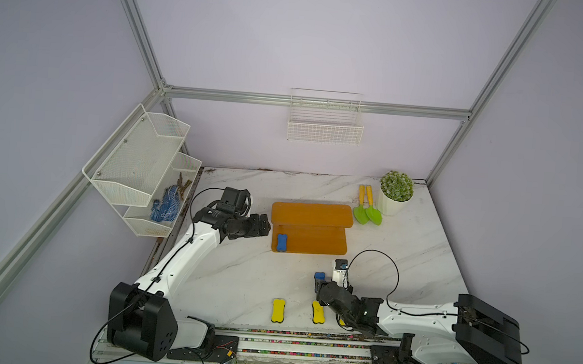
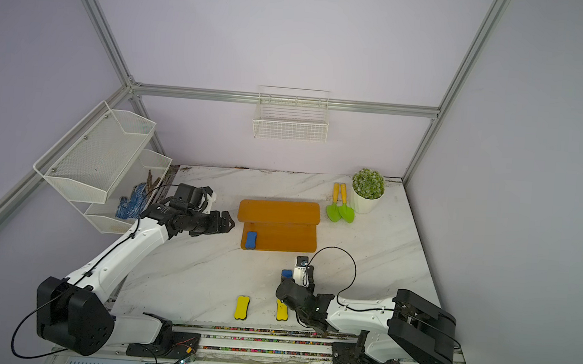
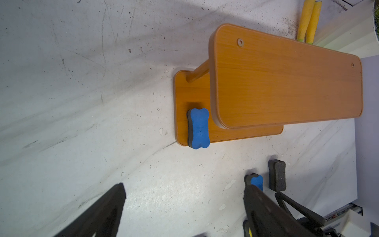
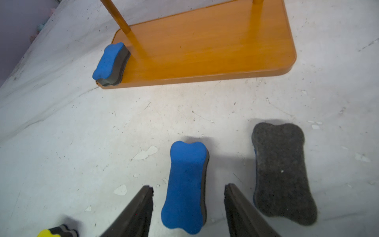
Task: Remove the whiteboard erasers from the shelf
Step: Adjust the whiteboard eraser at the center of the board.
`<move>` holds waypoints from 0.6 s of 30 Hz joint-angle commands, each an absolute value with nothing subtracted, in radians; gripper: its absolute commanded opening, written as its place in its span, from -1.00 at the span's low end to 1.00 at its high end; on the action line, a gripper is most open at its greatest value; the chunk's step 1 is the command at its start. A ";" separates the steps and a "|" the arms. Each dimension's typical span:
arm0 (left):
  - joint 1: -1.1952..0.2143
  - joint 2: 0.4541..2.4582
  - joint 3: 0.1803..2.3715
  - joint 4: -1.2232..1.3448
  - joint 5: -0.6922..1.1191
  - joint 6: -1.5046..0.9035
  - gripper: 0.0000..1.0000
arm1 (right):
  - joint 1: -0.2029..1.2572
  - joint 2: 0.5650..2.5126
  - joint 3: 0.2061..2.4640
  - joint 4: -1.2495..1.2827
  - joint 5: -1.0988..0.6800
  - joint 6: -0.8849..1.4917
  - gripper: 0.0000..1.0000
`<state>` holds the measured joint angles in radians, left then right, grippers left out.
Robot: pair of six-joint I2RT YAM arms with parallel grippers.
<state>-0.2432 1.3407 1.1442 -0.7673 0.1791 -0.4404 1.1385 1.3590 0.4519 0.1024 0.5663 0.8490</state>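
**Item:** blue eraser [image 1: 281, 242], the only one seen on the shelf [image 1: 316, 213].
**Location:** lower tier, 9 o'clock end, at the front edge.
**Long axis:** 12–6 in both top views.
**Bearing:** 4 o'clock from the left gripper [image 1: 266, 226], just beside it.
**Left gripper:** jaws wide, empty. Judged the nearer arm.
**Right gripper** [image 4: 188, 186]: well apart, at 5 o'clock of the item. Jaws parted, gripping nothing, flanking a second blue eraser [image 4: 185, 164] on the table [image 1: 240, 275].

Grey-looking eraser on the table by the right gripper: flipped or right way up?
Flipped. The eraser lies grey felt up, with a thin blue edge showing underneath.
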 commanded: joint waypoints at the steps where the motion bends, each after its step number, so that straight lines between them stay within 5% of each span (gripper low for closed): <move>1: -0.239 1.329 1.140 -0.746 0.185 -0.420 0.87 | 1.132 1.395 0.457 0.141 0.506 0.847 0.21; 18: -0.239 1.325 1.138 -0.748 0.182 -0.417 0.87 | 1.118 1.497 0.500 0.213 0.458 0.806 0.21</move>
<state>-0.2432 1.3407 1.1442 -0.7673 0.1791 -0.4389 1.1225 1.4872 0.4812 0.1833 0.4622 0.8246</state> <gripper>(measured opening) 0.937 0.607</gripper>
